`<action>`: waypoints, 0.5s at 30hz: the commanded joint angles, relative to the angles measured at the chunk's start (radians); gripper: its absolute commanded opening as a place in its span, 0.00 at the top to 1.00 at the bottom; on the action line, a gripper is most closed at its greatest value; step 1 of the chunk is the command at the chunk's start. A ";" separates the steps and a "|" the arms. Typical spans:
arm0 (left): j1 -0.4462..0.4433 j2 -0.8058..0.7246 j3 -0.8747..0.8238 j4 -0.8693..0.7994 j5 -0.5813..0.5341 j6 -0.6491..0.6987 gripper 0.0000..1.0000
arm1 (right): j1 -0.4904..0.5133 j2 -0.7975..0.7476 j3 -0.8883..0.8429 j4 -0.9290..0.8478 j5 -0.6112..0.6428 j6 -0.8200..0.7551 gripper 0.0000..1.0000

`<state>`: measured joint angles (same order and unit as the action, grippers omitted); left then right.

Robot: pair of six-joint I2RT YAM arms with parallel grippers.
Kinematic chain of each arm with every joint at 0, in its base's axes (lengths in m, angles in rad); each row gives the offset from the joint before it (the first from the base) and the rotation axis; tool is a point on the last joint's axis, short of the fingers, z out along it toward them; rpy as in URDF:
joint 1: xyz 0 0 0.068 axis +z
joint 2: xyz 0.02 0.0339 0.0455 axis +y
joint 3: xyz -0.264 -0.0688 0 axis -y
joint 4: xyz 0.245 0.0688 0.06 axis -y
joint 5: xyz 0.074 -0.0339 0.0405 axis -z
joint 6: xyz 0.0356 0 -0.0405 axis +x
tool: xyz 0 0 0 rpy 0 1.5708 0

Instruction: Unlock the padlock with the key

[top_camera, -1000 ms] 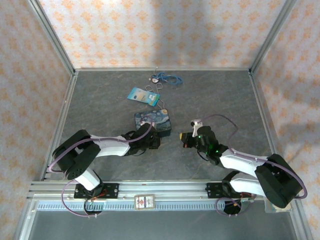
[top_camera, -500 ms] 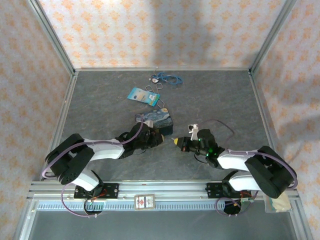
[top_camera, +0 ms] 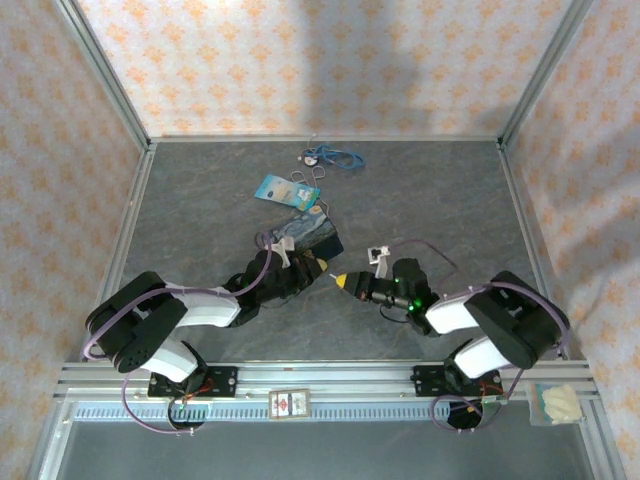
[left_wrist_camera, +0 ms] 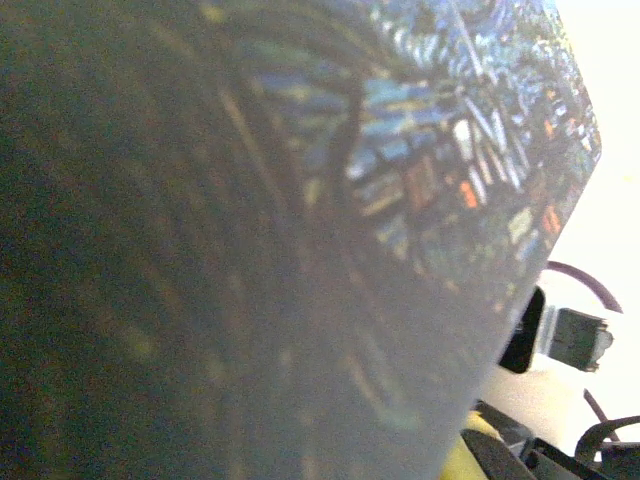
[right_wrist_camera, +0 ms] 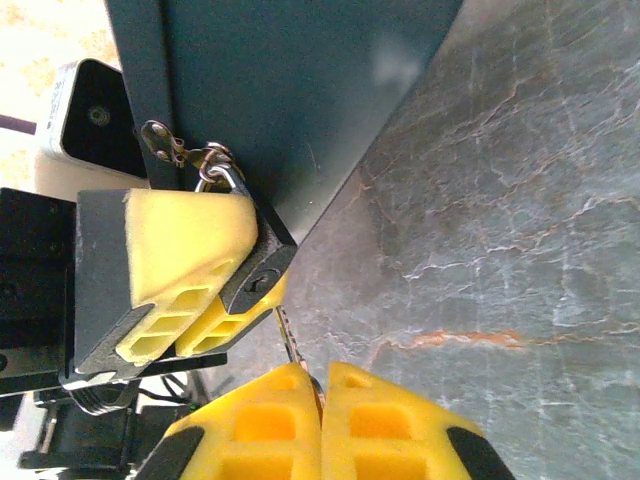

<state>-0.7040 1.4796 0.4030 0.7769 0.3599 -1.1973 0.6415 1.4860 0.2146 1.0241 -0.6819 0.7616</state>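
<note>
Right gripper (right_wrist_camera: 322, 400) pads pressed together, pinching the key (right_wrist_camera: 288, 336); the thin blade sticks out just ahead of the fingertips, angled toward the padlock (right_wrist_camera: 268, 252). Key tip sits right at the padlock's lower end; can't tell if it is in the keyhole. Padlock is just ahead and left of the right gripper, dark body clamped between the yellow pads of the left gripper (right_wrist_camera: 232, 288), which comes in from the left. Silvery shackle goes up from the body through a small metal hasp on the starry blue box (right_wrist_camera: 300, 80), directly beyond the padlock. In the right wrist view the box looks raised over the grey marbled table (right_wrist_camera: 520, 200). In the left wrist view the box's painted face is up close and blurred. From the top camera both grippers meet tip to tip beside the box. Further out past the box lies a blue card (top_camera: 288, 190) on a wire ring, and beyond that a blue cord (top_camera: 338, 157) near the back wall.
</note>
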 commanded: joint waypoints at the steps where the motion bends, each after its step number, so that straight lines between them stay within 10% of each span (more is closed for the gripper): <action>1: 0.005 0.002 -0.004 0.108 0.008 -0.035 1.00 | 0.008 0.046 -0.017 0.203 -0.024 0.078 1.00; 15: 0.005 0.022 -0.012 0.152 0.007 -0.048 1.00 | 0.007 0.111 0.004 0.284 -0.039 0.106 1.00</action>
<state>-0.7040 1.4879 0.3954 0.8467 0.3599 -1.2335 0.6453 1.5929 0.2092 1.2480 -0.7078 0.8642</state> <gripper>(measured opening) 0.112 0.045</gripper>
